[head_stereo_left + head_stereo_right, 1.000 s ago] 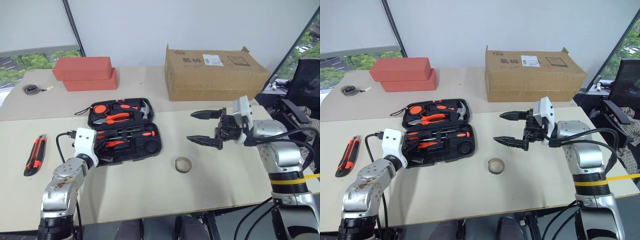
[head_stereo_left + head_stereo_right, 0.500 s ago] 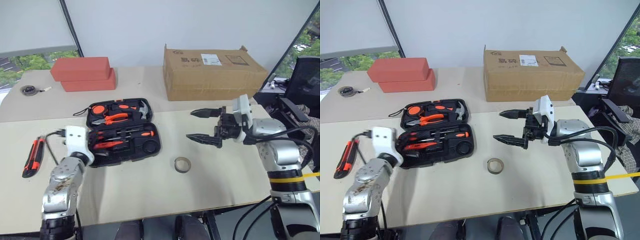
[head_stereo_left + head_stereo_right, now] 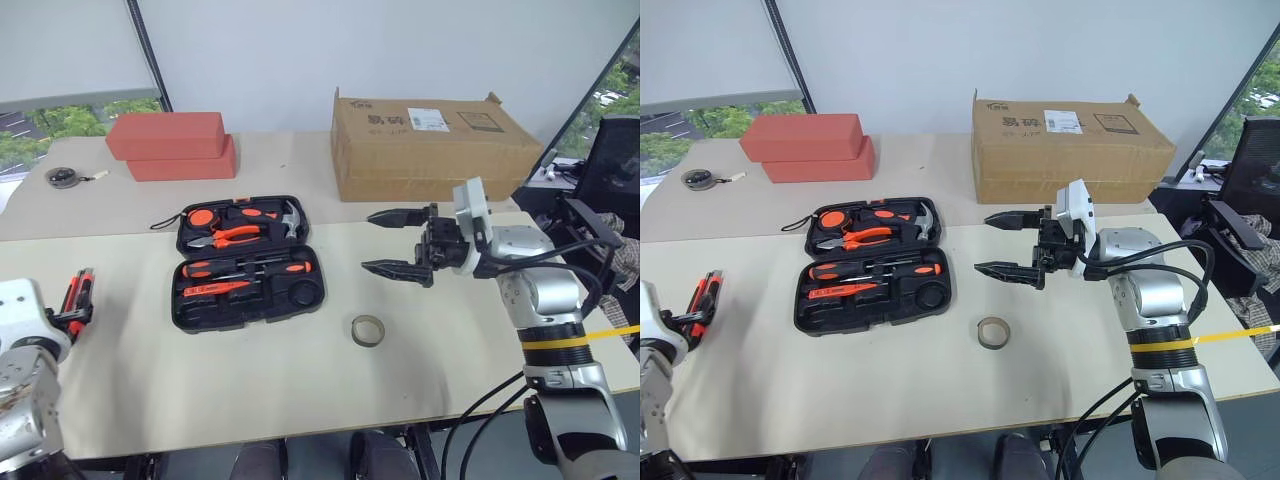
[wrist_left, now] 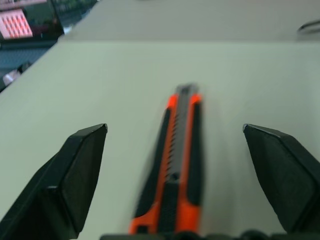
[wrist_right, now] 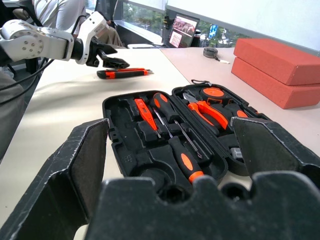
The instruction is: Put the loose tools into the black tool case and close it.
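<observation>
Head camera: the left gripper [image 3: 78, 312] has swung way out to the left edge of the table [image 3: 300, 390] since a second ago, when it sat at the near-left corner of the black tool case [image 3: 245, 262]. It's now right at the near end of the utility knife [image 3: 74, 297]. The case lies open, untouched, with screwdrivers [image 3: 255, 268] and pliers [image 3: 232, 236] in their recesses. The right gripper [image 3: 398, 241] hangs above the table just right of the case, fingers spread wide, in about the same place as before. A tape roll [image 3: 367, 329] sits nearer the front edge, with the cardboard box [image 3: 435, 143] and red bricks [image 3: 172, 146] at the back.

Left wrist: the fingers [image 4: 75, 175] stand wide apart with the knife [image 4: 177, 170] lying between them, not gripped.

Right wrist: open fingers [image 5: 75, 175] frame the open case [image 5: 195, 145]; beyond it the left gripper [image 5: 111, 56] hovers by the knife [image 5: 122, 73].
</observation>
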Tool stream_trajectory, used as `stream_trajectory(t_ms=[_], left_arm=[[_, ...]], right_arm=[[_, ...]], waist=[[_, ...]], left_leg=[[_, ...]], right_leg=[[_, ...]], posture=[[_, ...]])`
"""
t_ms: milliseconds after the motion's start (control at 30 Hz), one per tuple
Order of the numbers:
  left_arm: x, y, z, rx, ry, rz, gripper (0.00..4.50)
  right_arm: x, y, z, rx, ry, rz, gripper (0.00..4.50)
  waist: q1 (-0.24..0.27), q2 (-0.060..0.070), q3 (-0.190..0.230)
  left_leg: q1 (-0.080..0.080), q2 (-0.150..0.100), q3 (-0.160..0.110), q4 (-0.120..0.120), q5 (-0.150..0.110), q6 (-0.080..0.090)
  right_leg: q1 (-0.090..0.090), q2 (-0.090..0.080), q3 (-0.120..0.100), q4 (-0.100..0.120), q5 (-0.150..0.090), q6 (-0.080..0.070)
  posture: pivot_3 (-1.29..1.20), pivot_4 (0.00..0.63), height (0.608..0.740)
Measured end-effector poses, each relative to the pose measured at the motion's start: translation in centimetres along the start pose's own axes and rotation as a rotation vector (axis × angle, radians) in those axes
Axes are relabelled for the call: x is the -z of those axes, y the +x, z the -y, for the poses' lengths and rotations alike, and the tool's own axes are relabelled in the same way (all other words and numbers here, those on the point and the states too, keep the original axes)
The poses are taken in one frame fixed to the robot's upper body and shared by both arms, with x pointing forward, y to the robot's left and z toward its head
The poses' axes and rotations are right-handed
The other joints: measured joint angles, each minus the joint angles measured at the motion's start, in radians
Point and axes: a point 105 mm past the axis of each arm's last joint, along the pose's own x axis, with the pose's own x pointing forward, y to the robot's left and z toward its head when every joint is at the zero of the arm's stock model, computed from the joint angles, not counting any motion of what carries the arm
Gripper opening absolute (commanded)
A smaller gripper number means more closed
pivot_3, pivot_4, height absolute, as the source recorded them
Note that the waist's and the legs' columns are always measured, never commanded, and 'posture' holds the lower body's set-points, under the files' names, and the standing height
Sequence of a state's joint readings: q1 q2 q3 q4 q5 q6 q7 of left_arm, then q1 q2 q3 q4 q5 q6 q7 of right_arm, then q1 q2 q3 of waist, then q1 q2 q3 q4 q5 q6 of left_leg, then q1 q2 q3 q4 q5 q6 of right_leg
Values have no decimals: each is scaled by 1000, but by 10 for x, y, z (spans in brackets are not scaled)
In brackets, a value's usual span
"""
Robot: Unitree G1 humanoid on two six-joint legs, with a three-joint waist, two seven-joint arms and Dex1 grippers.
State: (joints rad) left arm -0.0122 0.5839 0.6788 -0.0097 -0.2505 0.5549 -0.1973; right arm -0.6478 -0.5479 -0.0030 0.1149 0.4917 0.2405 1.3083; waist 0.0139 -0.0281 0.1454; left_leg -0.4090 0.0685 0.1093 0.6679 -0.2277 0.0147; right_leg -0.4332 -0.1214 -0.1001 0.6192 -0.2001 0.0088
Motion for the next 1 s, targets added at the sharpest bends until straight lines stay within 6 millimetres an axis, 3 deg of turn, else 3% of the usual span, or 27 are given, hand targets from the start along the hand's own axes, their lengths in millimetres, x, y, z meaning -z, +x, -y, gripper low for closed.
stream_trajectory(t_ms=[100,267,467,500,567,667,733,900,1000], left_arm=[[8,11,-8,56,-5,-50,4475],[17,25,-1,172,-16,-104,4475],[22,27,-1,222,-22,-122,4475],[22,27,-1,222,-20,-121,3963],[23,27,-1,219,-28,-116,3550],[23,27,-1,200,-91,-94,2290],[21,28,1,194,-133,-71,1728],[14,28,7,212,-129,-8,1728],[-19,25,35,363,-120,129,1728]], right_arm=[[0,0,0,0,2,1,4500],[0,1,0,-1,2,3,4500],[-2,1,-1,-5,-6,6,4500],[-2,1,-1,-5,-6,6,4500],[-2,1,-2,-6,-7,6,4500],[-3,1,-3,-10,-14,7,4500],[-3,2,-3,-11,-16,7,4500],[-4,-1,-2,-6,-20,-2,4500],[-4,-2,-2,-6,-21,-5,4500]], waist=[[-1,0,0],[-1,0,0],[-3,4,-2],[-3,5,-2],[-3,5,-2],[-2,6,-3],[-1,7,-3],[0,5,-3],[2,-5,-2]], left_leg=[[-2,0,1,0,1,1],[-1,0,2,-1,1,1],[3,0,4,-3,1,-2],[3,0,4,-3,0,-3],[3,0,4,-3,-1,-4],[3,-1,4,-3,-1,-3],[3,-1,4,-3,-1,-4],[2,0,4,-3,0,-5],[-1,0,4,-3,0,-5]], right_leg=[[-2,0,0,1,1,-1],[-3,-1,0,3,1,-2],[-3,-3,0,5,0,-1],[-3,-3,0,5,0,-1],[-3,-4,0,5,0,-1],[-3,-4,0,5,1,-1],[-3,-5,0,6,1,-1],[-4,-4,-2,6,1,-1],[-4,-4,-3,5,2,-3]], posture=[[0,150,713],[0,150,713],[0,150,713],[0,150,713],[0,150,713],[0,150,713],[0,150,713],[0,150,713],[0,150,713]])
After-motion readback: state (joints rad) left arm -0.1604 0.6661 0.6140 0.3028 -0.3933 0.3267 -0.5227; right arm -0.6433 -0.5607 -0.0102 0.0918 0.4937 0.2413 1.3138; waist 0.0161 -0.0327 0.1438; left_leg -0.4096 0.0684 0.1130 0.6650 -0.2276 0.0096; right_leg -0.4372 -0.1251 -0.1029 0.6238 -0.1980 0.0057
